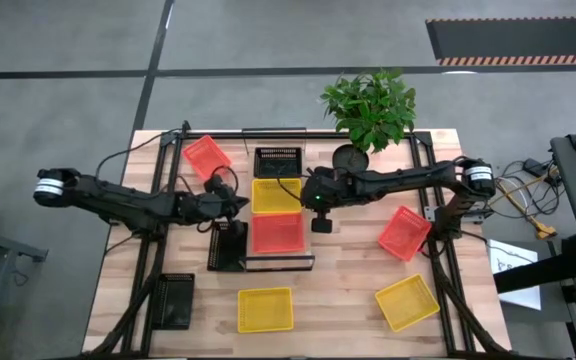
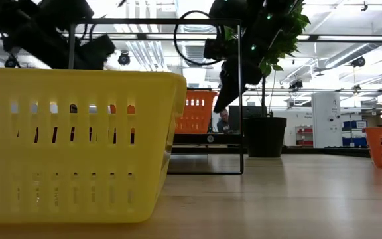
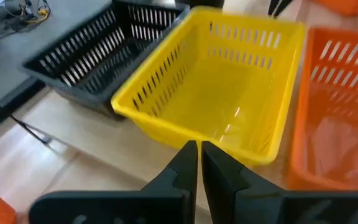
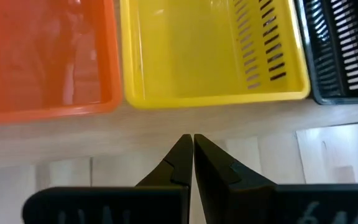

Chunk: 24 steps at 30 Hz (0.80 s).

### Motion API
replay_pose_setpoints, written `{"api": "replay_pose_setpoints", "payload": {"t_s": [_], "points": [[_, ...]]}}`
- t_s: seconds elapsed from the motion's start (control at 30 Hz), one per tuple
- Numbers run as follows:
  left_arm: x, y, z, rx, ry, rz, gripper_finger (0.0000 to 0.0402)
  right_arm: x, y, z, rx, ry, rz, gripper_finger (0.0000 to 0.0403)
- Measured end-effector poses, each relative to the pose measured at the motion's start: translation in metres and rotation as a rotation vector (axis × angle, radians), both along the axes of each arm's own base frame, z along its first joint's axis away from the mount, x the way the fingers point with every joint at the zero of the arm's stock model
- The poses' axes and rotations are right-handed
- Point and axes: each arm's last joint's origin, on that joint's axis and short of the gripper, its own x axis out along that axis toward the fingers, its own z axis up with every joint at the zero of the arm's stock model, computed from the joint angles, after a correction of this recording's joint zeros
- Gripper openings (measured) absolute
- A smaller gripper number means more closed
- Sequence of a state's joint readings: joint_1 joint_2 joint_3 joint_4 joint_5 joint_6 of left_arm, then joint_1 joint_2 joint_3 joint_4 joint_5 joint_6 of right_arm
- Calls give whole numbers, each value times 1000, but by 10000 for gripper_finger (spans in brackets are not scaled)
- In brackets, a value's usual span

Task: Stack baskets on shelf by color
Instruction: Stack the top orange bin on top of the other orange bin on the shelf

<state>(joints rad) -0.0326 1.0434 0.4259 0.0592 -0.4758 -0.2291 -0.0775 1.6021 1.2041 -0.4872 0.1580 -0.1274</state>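
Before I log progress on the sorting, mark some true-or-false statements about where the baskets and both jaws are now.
1. Three baskets sit in a row on the shelf: black basket, yellow basket, red basket. True.
2. The left gripper holds a yellow basket. False: its jaws are shut on nothing, beside the shelf's yellow basket.
3. The right gripper is also shut and empty. True.
4. Both loose yellow baskets are stacked together. False: they lie apart on the table.
5. The plant pot stands on the shelf. False: it stands beside it.
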Motion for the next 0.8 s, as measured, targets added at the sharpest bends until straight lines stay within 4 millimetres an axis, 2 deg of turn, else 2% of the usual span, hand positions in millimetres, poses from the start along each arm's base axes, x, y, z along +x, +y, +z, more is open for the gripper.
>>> {"api": "replay_pose_setpoints", "payload": {"t_s": [0.2,0.43,0.57,0.73,0.8], "points": [[-15,5,41,21,41,51,6,-12,13,21,9,-31,15,9],[-37,36,62,-5,284,240,0,-26,47,38,33,-78,89,9],[-43,61,62,-105,419,281,0,-34,71,42,66,-97,124,9],[-41,84,50,-98,592,203,0,-43,99,42,47,-113,132,9],[-43,91,46,-85,737,146,0,-45,108,43,23,-122,133,9]]}}
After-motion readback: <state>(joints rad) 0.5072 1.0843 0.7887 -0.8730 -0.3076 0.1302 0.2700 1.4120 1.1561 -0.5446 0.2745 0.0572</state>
